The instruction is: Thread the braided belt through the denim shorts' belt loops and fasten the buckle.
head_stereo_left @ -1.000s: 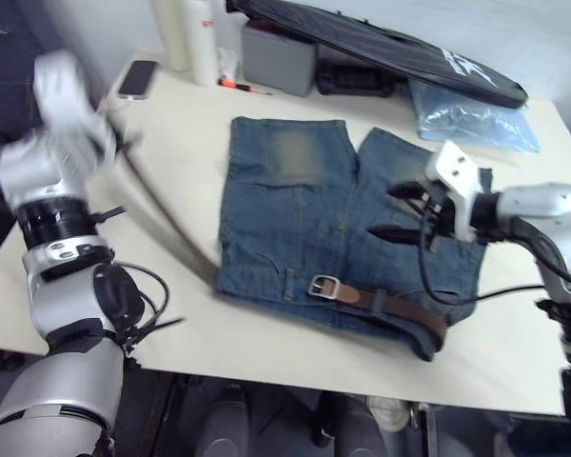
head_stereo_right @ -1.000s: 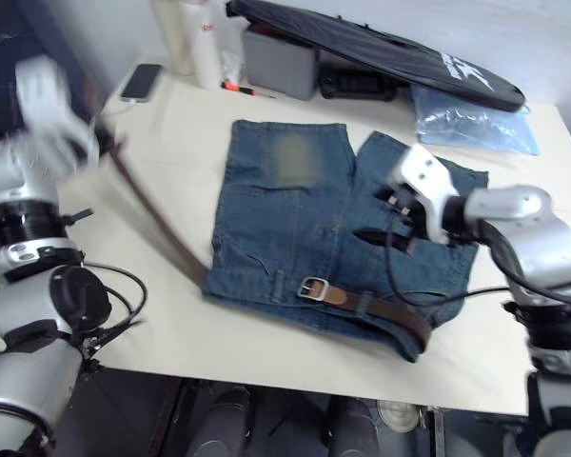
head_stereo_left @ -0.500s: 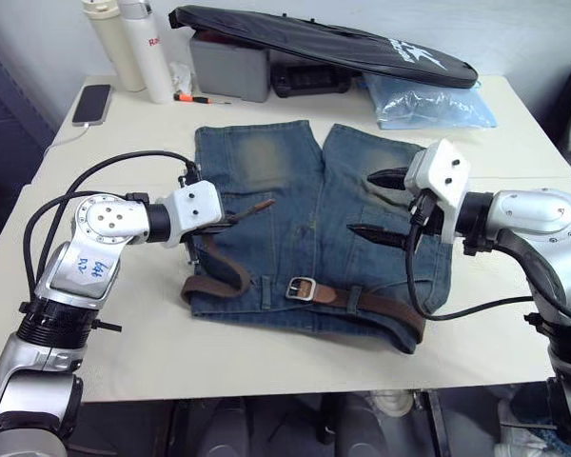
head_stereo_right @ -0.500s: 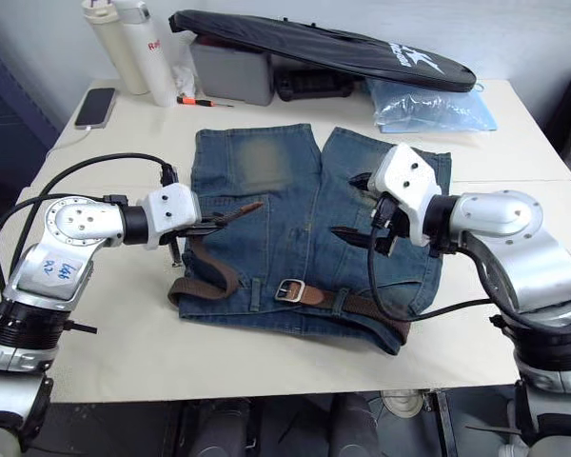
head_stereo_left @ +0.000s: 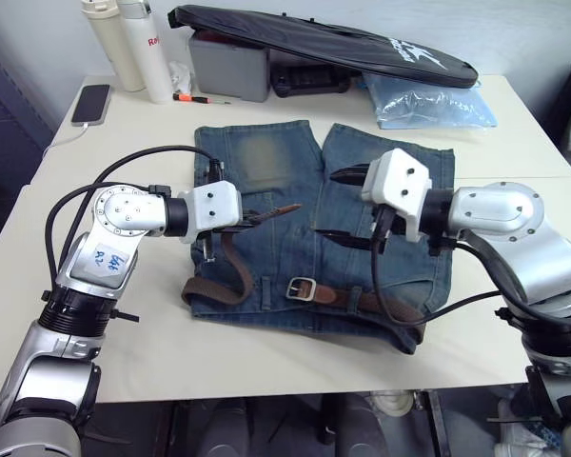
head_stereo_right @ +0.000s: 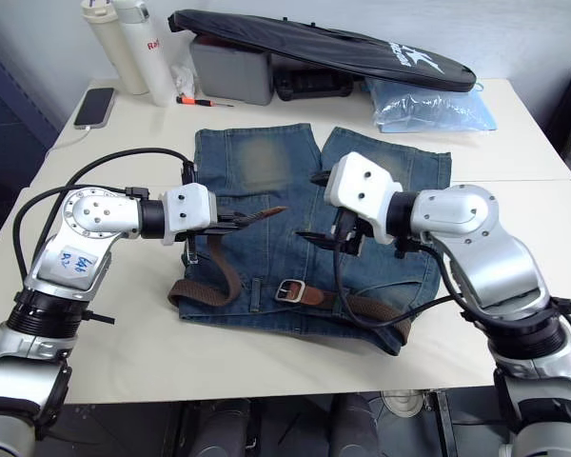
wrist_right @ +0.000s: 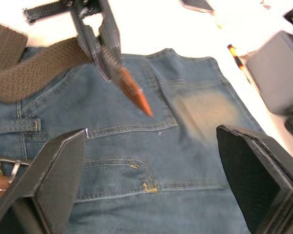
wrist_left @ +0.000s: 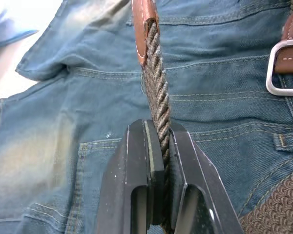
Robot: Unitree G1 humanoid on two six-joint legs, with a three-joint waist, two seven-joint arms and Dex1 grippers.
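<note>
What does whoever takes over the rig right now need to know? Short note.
Left claw: shut on the dark brown braided belt near its tan leather tip, held above the blue washed denim shorts.
Right claw: open, over the shorts, facing the tip.
Done: belt lies along the waistband; small silver metal buckle rests there.
Left: bring the tip to the buckle and fasten it. Loops passed: cannot tell.

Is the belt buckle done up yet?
Not yet. The buckle lies on the denim shorts while the left gripper holds the braided belt tip up, away from it.
</note>
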